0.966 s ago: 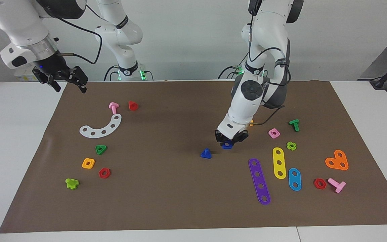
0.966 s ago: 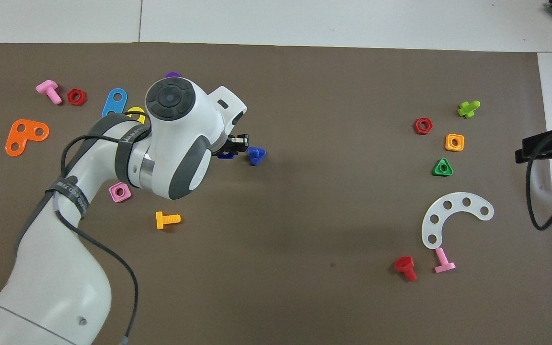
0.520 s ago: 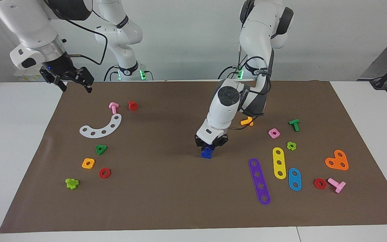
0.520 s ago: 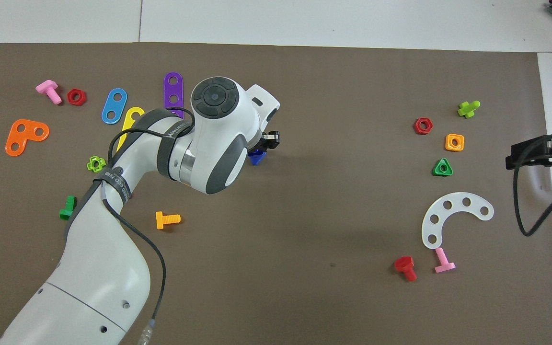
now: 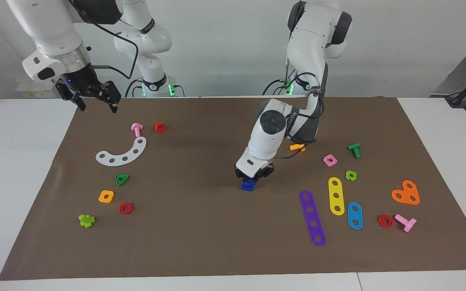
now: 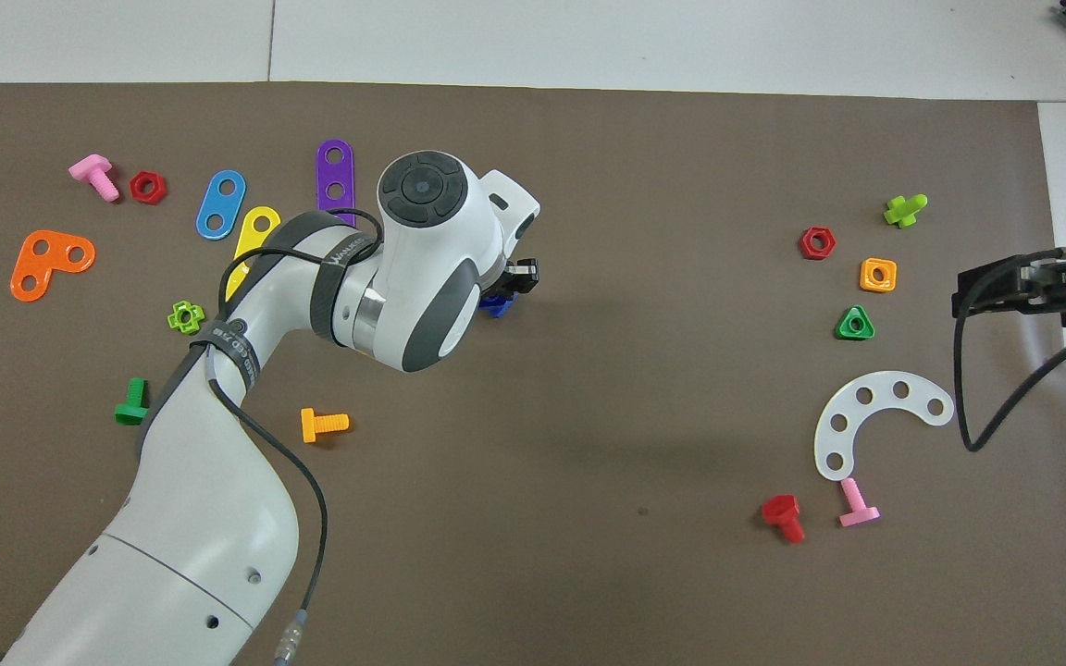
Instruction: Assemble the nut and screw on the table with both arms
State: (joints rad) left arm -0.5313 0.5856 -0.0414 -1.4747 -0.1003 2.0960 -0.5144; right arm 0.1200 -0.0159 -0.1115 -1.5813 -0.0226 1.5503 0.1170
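Observation:
My left gripper (image 5: 254,176) is low over the middle of the brown mat (image 5: 200,242), shut on the dark-blue square nut (image 5: 251,180). The nut rests on top of the dark-blue screw (image 5: 247,187), which stands on the mat; the two blue pieces read as one lump. In the overhead view the left gripper (image 6: 507,285) covers most of them and only a blue edge of the screw (image 6: 494,308) shows. My right gripper (image 5: 95,98) hangs open and empty in the air over the mat's edge at the right arm's end, about halfway along it; it also shows in the overhead view (image 6: 1005,291).
An orange bolt (image 5: 297,147) lies beside the left arm's wrist, nearer to the robots. A purple strip (image 5: 312,218), yellow strip (image 5: 336,195) and pink nut (image 5: 330,160) lie toward the left arm's end. A white curved plate (image 5: 123,153) and green triangular nut (image 5: 121,180) lie toward the right arm's end.
My left gripper carried the blue nut sideways over the screw and lowered it onto the screw. My right gripper moved in from the table's end toward the mat.

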